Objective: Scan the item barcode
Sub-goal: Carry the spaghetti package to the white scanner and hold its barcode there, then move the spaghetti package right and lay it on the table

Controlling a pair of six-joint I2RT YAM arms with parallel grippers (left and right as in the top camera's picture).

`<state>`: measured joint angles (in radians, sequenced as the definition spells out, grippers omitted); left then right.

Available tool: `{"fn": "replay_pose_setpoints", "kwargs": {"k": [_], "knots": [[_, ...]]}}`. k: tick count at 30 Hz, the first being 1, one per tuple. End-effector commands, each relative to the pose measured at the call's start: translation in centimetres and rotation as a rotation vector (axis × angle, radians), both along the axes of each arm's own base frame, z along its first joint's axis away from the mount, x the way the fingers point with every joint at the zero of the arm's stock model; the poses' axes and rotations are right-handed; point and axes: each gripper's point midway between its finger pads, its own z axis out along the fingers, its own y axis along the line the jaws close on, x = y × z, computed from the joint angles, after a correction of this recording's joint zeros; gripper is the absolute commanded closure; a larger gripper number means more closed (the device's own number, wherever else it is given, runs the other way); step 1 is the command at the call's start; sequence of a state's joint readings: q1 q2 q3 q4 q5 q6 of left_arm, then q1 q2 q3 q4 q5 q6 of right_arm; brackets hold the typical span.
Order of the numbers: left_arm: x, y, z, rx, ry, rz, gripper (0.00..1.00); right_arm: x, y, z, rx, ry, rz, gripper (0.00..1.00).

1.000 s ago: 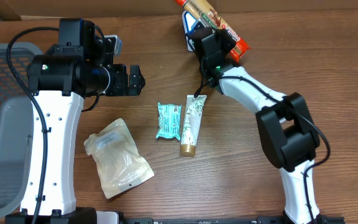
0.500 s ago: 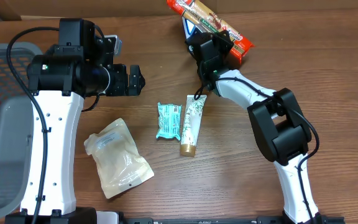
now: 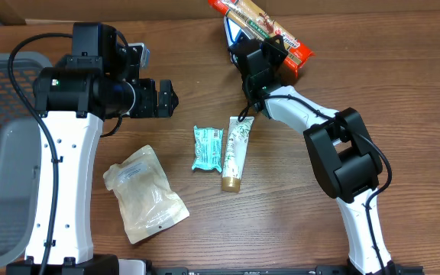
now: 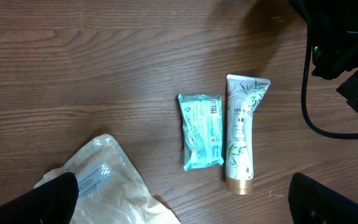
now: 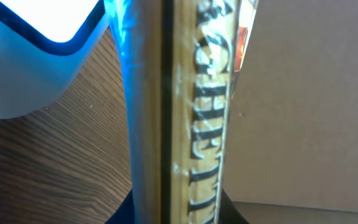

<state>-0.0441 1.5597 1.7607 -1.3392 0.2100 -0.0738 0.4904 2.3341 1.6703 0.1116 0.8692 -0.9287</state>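
Wood-grain surface point(image 3: 403, 92), far edge: the right end effector point(image 3: 270, 55), clamped on a long red packet point(image 3: 260, 23), holds it just beside the blue-lit scanner point(image 3: 230, 32), where a barcode facing away would likely fail to read; the left end effector point(image 3: 169, 98) hangs wide open, empty.

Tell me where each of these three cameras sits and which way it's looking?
Overhead: above the table, looking straight down; the left pincer is open and the right pincer holds a long snack pack.
Left wrist: behind the left pincer, looking down at a tube, a teal packet and a pouch; its own dark fingers fill the bottom corners.
Right wrist: behind the right pincer, close against the snack pack, a lit scanner beside it; hardly any pincer shows.
Shared: overhead and left wrist both show tube, packet, pouch.
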Motion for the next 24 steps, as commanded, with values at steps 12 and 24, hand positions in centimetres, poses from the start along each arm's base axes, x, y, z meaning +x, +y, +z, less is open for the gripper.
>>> {"fn": "replay_pose_setpoints", "kwargs": {"k": [12,24], "knots": [[-0.1,-0.2,1.8,-0.009,-0.057,-0.022,0.00,-1.4,-1.8,10.6,0.178,-0.228,-0.155,0.96],[-0.1,-0.2,1.8,-0.009,-0.057,-0.022,0.00,-15.3,-0.4,20.3,1.171,0.249,0.085,0.96]]}}
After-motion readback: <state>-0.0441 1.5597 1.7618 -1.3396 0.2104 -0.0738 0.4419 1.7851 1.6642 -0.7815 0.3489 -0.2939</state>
